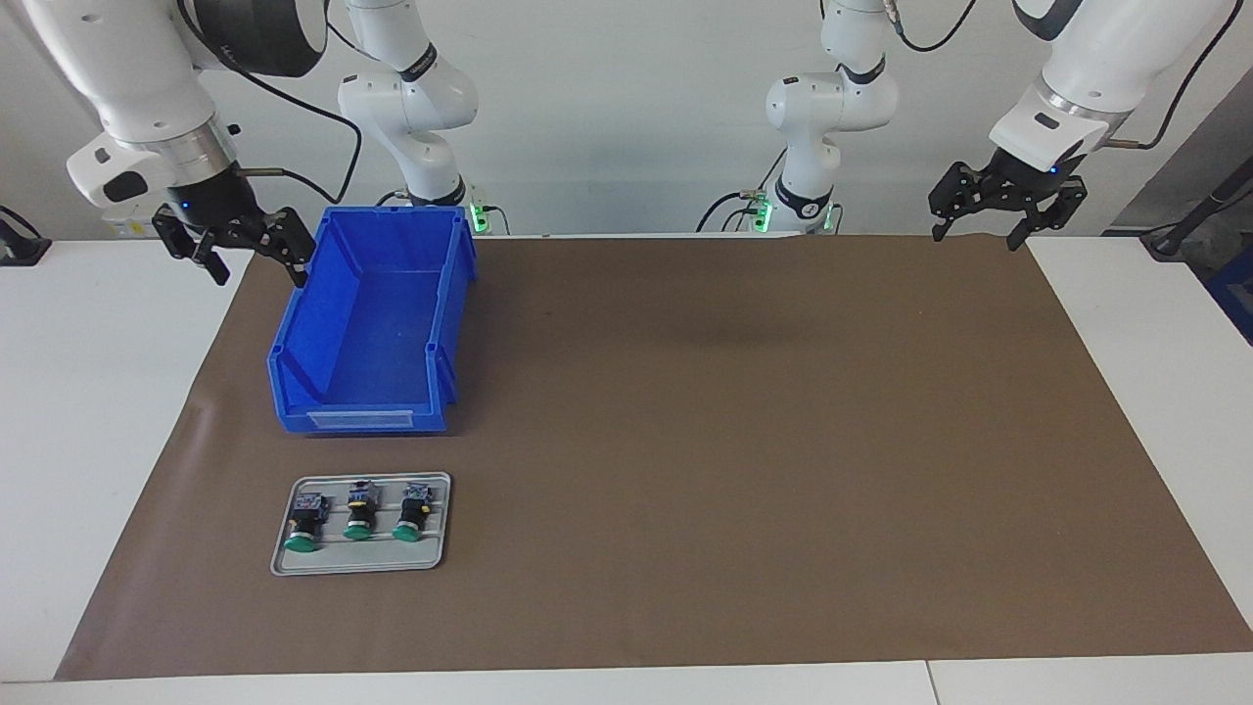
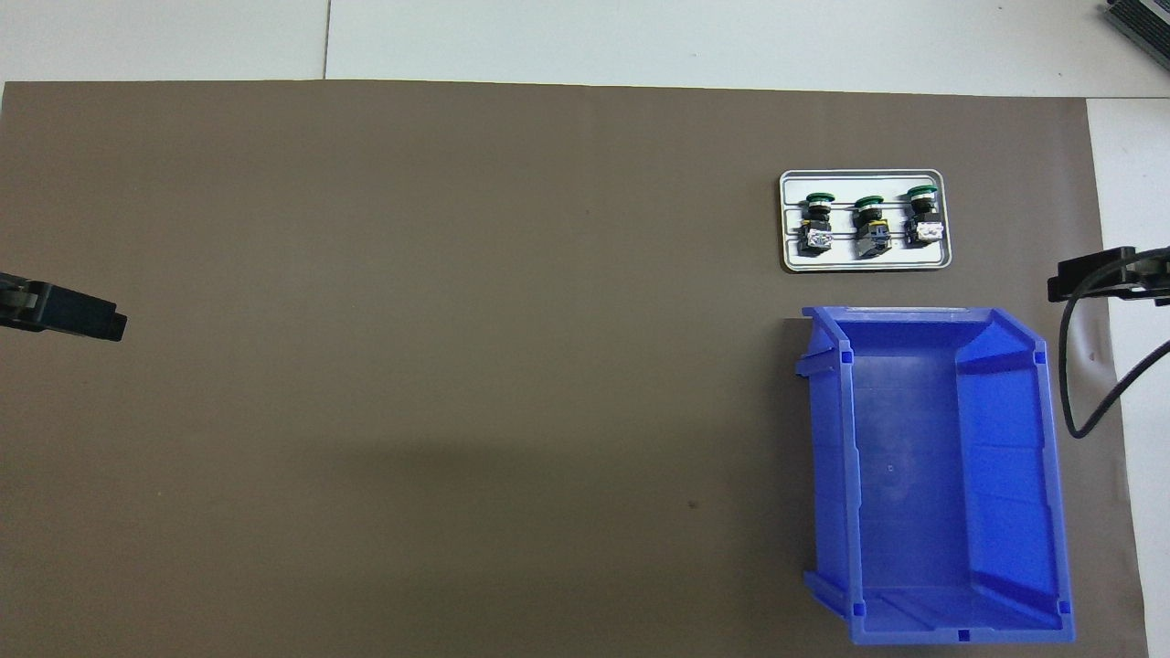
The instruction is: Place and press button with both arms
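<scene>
Three green-capped buttons lie side by side on a grey tray (image 1: 357,566) (image 2: 864,265): one button (image 1: 304,524) (image 2: 923,217) at the right arm's end, a middle button (image 1: 358,516) (image 2: 868,224), and a third button (image 1: 412,514) (image 2: 816,219). Their caps point away from the robots. My right gripper (image 1: 257,272) (image 2: 1092,279) hangs open and empty over the mat's edge, beside the blue bin. My left gripper (image 1: 977,238) (image 2: 82,315) hangs open and empty over the mat's side edge at the left arm's end, and that arm waits.
A blue open bin (image 1: 372,323) (image 2: 932,475), empty, stands on the brown mat (image 1: 734,441) between the tray and the robots. A black cable (image 2: 1069,384) loops down from the right wrist beside the bin. White tabletop borders the mat at both ends.
</scene>
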